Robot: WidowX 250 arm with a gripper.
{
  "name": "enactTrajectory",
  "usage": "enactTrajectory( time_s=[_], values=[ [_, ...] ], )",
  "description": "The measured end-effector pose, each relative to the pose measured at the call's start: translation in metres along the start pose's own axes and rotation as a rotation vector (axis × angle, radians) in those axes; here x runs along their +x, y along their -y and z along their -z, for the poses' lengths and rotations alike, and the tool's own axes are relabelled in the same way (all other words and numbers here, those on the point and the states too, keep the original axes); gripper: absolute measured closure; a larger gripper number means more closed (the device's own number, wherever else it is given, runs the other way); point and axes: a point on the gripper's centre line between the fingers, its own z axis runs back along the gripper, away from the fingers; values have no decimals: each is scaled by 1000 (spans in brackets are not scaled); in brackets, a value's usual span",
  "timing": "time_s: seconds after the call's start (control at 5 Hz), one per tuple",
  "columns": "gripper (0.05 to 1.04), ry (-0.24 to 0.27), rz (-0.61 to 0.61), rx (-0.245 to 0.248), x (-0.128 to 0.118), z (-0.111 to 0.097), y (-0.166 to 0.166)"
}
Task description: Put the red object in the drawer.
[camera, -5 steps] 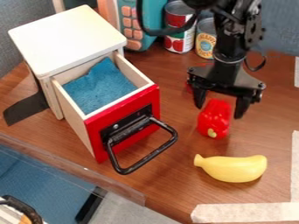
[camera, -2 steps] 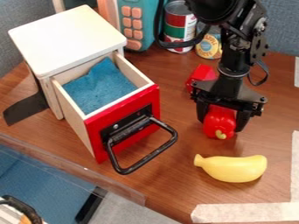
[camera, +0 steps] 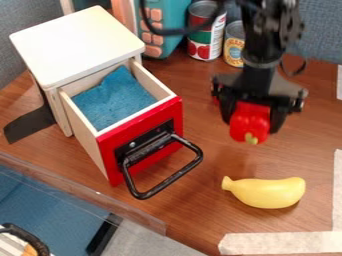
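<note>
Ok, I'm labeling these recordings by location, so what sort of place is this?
It looks like a tabletop play or test setup: a small wooden drawer unit stands open beside a toy banana, with food cans behind, on a wood-look table.
</note>
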Motion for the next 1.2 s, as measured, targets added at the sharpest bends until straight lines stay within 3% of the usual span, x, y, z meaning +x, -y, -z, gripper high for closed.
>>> enactTrajectory(
  time_s=[0.2, 0.6, 0.8, 1.2],
  values=[
    [215, 63, -21, -29, 1, -37, -6],
    [215, 124, -99, -6, 2, -85, -41],
    [215, 133, -173, 22, 8, -99, -73],
    [215, 138, -231, 47, 13, -104, -108]
  ],
)
